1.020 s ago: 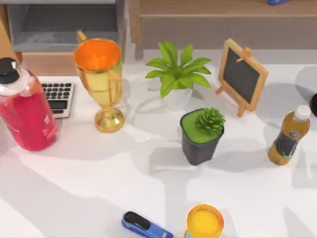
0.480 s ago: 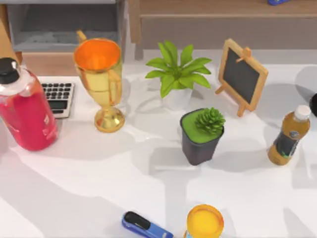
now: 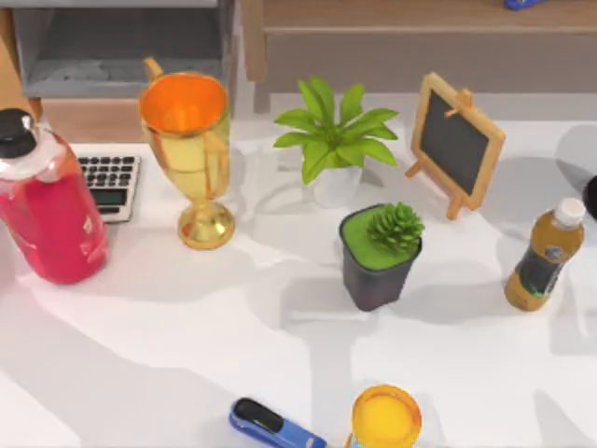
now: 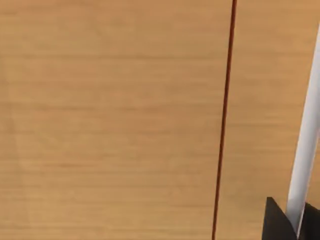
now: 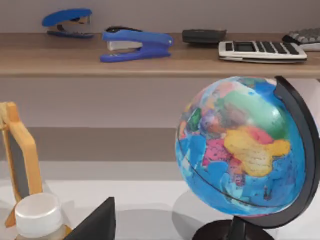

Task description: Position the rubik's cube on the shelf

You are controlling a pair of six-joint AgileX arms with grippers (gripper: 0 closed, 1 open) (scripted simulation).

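The shelf (image 3: pixel 420 17) runs along the table's (image 3: pixel 187 336) far edge, right of a grey compartment (image 3: pixel 117 47). The right wrist view shows two staplers (image 5: pixel 135 44) and a calculator (image 5: pixel 262 51) on it, a globe (image 5: pixel 240 155) in front. The left wrist view faces plain wood. I cannot tell where the cube is, nor either claw's state.

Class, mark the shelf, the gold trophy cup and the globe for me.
shelf (image 5: pixel 150 60): right wrist view, bare front part of the wooden board.
gold trophy cup (image 3: pixel 191 154): top view, side of the bowl.
globe (image 5: pixel 235 145): right wrist view, middle of the sphere.
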